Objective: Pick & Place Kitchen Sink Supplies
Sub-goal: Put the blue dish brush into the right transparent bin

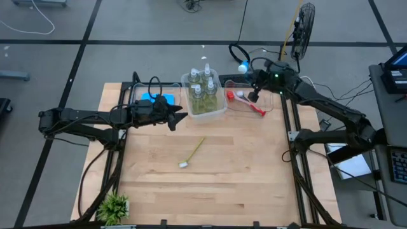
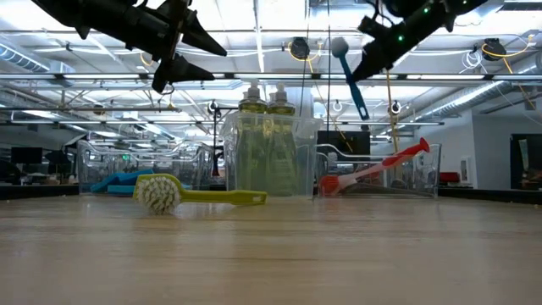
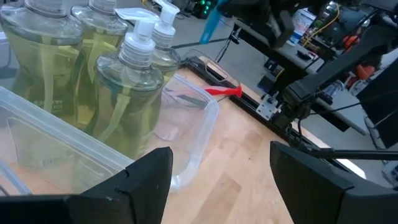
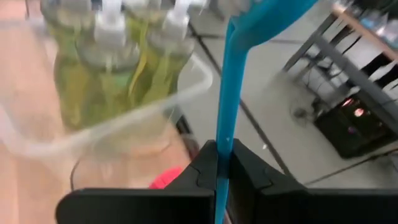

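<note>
Two claws: right gripper (image 1: 253,97) clenched on the slim blue long-handled brush (image 2: 349,74), hung over the clear plastic bin (image 1: 272,105) below, likely for dropping in. Left gripper (image 1: 180,118) released, empty, beside the four clear yellow-green pump bottles (image 1: 202,89).

Matt pale wood table (image 1: 241,165); clear glossy plastic bin (image 1: 219,109) and bottles (image 1: 203,89).

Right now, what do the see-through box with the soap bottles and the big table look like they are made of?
The clear rectangular bin looks like thin, glossy plastic: you can see the clear pump bottles of yellow-green liquid through its walls. The pale tabletop looks like smooth wood, probably butcher block, because it shows narrow strips and grain.
</note>
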You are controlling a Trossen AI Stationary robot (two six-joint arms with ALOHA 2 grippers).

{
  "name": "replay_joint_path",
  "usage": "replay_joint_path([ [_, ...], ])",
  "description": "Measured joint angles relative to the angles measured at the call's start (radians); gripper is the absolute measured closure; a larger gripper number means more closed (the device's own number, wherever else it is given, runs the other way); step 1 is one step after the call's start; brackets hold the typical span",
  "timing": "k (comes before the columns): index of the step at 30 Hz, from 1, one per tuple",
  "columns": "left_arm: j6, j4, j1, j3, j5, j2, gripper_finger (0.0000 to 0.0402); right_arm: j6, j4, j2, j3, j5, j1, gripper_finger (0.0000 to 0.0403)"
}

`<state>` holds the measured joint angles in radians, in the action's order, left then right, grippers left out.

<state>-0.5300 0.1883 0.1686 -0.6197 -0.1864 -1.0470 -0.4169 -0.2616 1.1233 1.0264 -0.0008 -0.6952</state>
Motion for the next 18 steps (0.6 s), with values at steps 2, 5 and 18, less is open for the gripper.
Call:
replay_joint_path([
  [2,0.005,0.0,0.0,0.0,0.0,0.0,0.0133,-0.015,-0.033,0.012,0.004,0.016,0.0,0.0395],
  [5,0.004,0.0,0.0,0.0,0.0,0.0,0.0133,-0.061,-0.123,0.034,0.047,0.095,0.001,0.0395],
  [18,0.002,0.0,0.0,0.0,0.0,0.0,0.0133,-0.15,-0.5,0.166,0.212,0.286,0.003,0.0395],
])
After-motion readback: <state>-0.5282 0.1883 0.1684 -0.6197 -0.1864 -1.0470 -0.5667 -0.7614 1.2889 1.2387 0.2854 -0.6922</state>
